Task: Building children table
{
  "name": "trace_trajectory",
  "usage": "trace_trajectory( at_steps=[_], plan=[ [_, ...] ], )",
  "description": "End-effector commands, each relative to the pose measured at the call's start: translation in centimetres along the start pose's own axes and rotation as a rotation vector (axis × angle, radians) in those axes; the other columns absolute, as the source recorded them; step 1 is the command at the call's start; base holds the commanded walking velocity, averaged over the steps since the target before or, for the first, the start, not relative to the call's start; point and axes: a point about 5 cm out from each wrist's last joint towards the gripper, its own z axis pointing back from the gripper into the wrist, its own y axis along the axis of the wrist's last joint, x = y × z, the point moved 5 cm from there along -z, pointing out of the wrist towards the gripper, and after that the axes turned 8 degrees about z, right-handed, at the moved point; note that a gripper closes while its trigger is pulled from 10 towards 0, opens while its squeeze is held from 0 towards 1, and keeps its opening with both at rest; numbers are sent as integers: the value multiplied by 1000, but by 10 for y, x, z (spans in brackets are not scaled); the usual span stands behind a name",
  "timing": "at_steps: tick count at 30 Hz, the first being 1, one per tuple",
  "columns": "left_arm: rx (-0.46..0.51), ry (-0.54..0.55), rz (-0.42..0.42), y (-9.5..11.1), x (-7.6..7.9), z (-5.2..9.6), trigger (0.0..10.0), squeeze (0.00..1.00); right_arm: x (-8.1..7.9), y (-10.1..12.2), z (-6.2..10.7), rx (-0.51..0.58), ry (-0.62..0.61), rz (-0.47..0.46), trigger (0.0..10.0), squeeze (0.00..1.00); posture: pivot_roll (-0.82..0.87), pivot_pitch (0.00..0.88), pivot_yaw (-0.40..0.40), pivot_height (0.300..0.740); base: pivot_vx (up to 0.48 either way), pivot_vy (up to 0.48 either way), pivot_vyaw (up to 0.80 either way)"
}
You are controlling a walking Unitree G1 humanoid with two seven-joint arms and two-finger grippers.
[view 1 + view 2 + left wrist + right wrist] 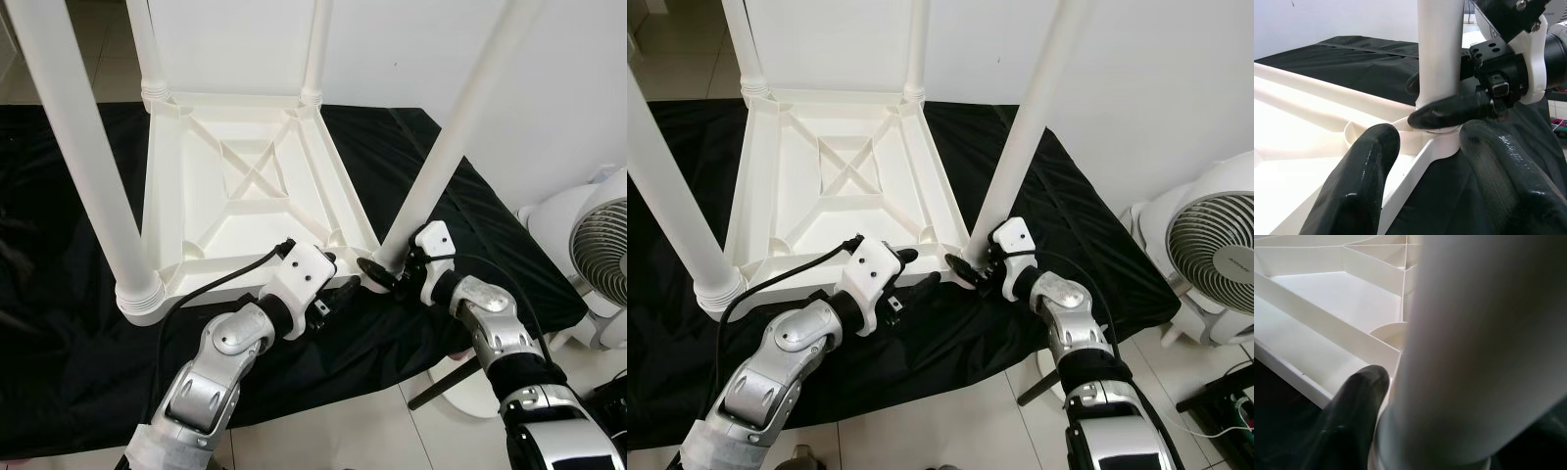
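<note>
A white plastic children's table (pixel 235 211) lies upside down on a black cloth (pixel 59 294), its four legs pointing up. My right gripper (pixel 379 271) is shut on the base of the near right leg (pixel 460 127), where it meets the corner socket. One right finger (pixel 1352 401) presses against that leg (pixel 1474 347). My left gripper (pixel 338 287) is at the same corner, open. Its two black fingers (pixel 1356 186) straddle the table's rim (pixel 1415 169) without closing on it. The right gripper's finger (pixel 1449 110) lies across the leg (pixel 1440 49) just beyond them.
The near left leg (pixel 88 166) and the two far legs (pixel 147 39) rise tall around the work area. A white fan (pixel 598 264) stands on the floor at the right. A dark rod (pixel 441 384) slants under the cloth's edge. Pale tile floor (pixel 343 431) lies in front.
</note>
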Motion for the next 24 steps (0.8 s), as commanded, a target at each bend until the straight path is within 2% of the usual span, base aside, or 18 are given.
trace_trajectory(
  at_steps=[1,12,13,16,20,21,22,24],
  plan=[
    [10,18,2,4,-1,0,10000,0,-8,-7,0,-23,41,-16,0,0,108,63,-99,740,0,0,0],
    [18,19,12,5,1,-2,10000,0,-5,-14,10,-3,-1,-77,0,0,83,70,-103,740,0,0,0],
    [19,16,13,5,1,-3,10000,0,-5,-15,11,0,-18,-85,10000,0,83,70,-103,740,0,0,0],
    [20,15,14,5,2,-3,10000,0,-4,-14,11,10,-48,-97,10000,0,79,71,-104,740,0,0,0],
    [20,13,22,4,3,-3,10000,0,2,-11,10,8,-226,-119,10000,0,71,80,-109,740,0,0,0],
    [19,12,26,3,4,-3,10000,0,1,-8,9,10,-297,-130,10000,0,68,82,-107,740,0,0,0],
    [19,12,26,3,4,-3,10000,0,1,-8,9,10,-297,-130,10000,0,68,82,-107,740,0,0,0],
    [16,8,30,2,6,-3,10000,0,-1,-6,8,5,-398,-154,10000,0,67,85,-107,740,0,0,0]
  ],
)
